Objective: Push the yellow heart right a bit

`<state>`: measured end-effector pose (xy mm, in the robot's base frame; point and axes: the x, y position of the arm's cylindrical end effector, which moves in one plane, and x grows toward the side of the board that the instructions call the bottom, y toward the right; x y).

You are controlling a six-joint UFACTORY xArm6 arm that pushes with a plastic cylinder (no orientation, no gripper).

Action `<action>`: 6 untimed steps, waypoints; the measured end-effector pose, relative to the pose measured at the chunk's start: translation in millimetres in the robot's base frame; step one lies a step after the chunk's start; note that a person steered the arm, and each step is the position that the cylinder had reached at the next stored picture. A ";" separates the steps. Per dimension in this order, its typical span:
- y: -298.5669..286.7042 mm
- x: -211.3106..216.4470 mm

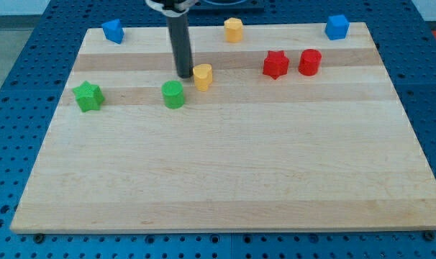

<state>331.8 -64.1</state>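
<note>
A pale wooden board point(225, 180) on a blue pegboard table point(16, 86). My tip point(184, 75), a plain dark rod with no claw to open or close, sits just left of the small yellow heart-shaped block point(203, 75). A green round block point(173, 94) lies near-left. To the right, bare board reaches a red star-shaped block point(275, 64).

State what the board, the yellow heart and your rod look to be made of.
Board: pale wood, seemingly joined planks, with visible grain and lengthwise bands; matte finish. Yellow heart: likely plastic or painted wood, since its colour is uniform and has little shine; I cannot tell which. Rod: dark and smooth with a faint sheen, perhaps metal or plastic; my tip sits just at the heart's left side in the view.
</note>
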 end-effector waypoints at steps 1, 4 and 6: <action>38.6 7.0; 14.8 31.7; 67.6 56.6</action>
<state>388.5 3.4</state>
